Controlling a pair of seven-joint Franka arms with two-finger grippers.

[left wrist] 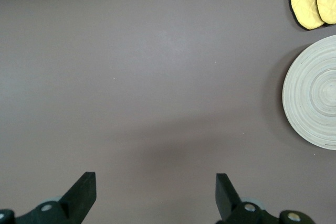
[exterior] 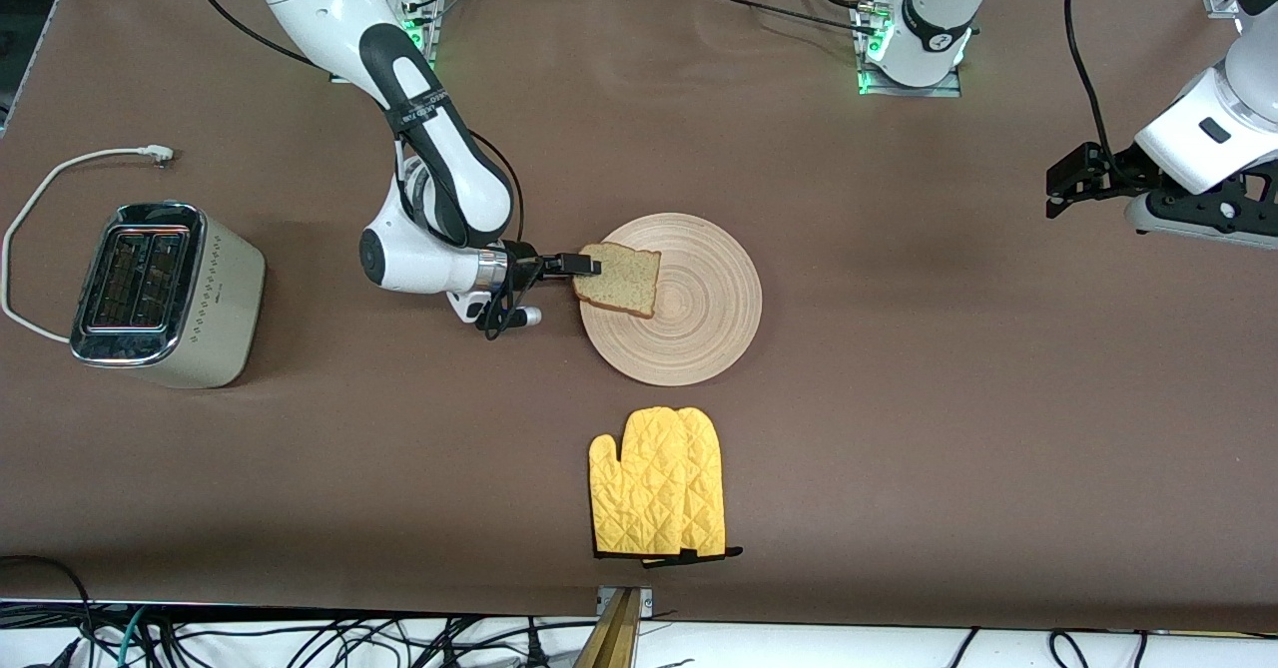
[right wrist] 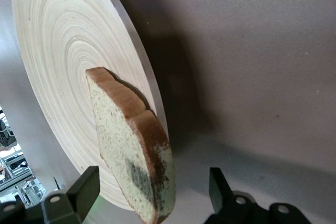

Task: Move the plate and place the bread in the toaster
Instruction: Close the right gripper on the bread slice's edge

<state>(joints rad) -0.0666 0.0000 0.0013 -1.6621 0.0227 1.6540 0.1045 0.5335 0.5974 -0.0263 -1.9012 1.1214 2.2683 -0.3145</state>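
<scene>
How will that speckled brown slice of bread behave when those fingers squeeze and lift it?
The speckled brown bread slice looks thin and soft, so it may dent or sag. It is probably light. Lying partly over the rim of the round pale wooden plate, between the right gripper's open fingers, it may slide rather than tip.

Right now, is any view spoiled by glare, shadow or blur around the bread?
Front view: even light, glare only on the toaster's chrome top; the bread is sharp. Right wrist view: the bread is close, its near edge soft, casting a dark shadow on the plate. Left wrist view: a faint shadow on the table, the plate slightly washed out.
</scene>
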